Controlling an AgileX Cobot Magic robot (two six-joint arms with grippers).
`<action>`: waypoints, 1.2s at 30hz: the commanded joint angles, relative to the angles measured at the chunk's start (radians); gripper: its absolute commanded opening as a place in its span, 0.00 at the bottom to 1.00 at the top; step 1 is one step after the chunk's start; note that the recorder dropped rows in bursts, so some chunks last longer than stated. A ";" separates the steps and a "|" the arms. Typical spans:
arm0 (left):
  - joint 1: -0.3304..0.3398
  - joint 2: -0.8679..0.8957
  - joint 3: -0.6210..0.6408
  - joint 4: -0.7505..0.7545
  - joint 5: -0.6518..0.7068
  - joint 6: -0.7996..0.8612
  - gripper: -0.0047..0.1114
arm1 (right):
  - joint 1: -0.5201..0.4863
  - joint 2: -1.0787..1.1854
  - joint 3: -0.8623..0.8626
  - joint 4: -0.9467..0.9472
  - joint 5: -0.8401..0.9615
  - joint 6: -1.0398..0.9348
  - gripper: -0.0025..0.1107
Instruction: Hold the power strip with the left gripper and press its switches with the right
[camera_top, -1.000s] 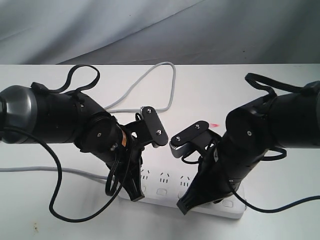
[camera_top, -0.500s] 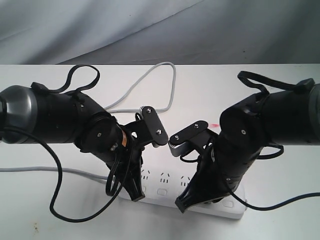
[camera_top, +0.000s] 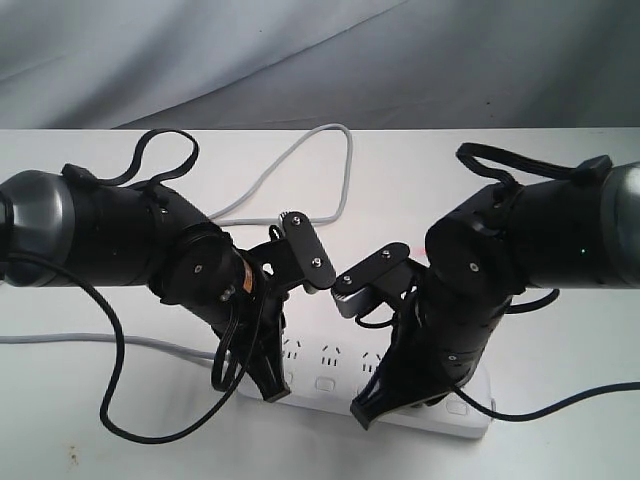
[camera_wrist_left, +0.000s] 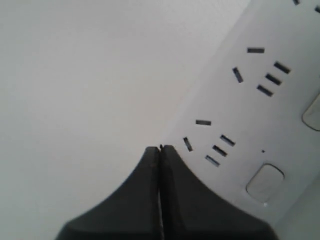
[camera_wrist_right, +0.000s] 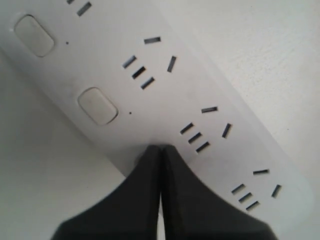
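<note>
Exterior view: the power strip (camera_top: 325, 366) lies flat near the front of the table (camera_top: 90, 455). The left gripper (camera_top: 268, 388) is down at the strip's left end and the right gripper (camera_top: 365, 412) at its front edge near the middle, both with jaws closed tight on nothing. The left tip only bears on the very rim rather than clamping, so a push from the right could skid or pivot the strip, and the right tip sits on a switch (camera_wrist_right: 97, 106). Farther back, the slack cord (camera_top: 300, 160) offers no anchoring.
</note>
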 joint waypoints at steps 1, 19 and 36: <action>-0.006 0.043 0.022 -0.005 0.089 -0.002 0.04 | 0.000 0.212 0.086 -0.206 0.207 0.027 0.02; -0.006 0.043 0.022 -0.005 0.087 -0.004 0.04 | 0.036 0.241 0.147 -0.196 0.175 0.124 0.02; -0.006 0.043 0.022 -0.005 0.089 -0.011 0.04 | 0.033 -0.227 0.142 -0.224 0.130 0.141 0.02</action>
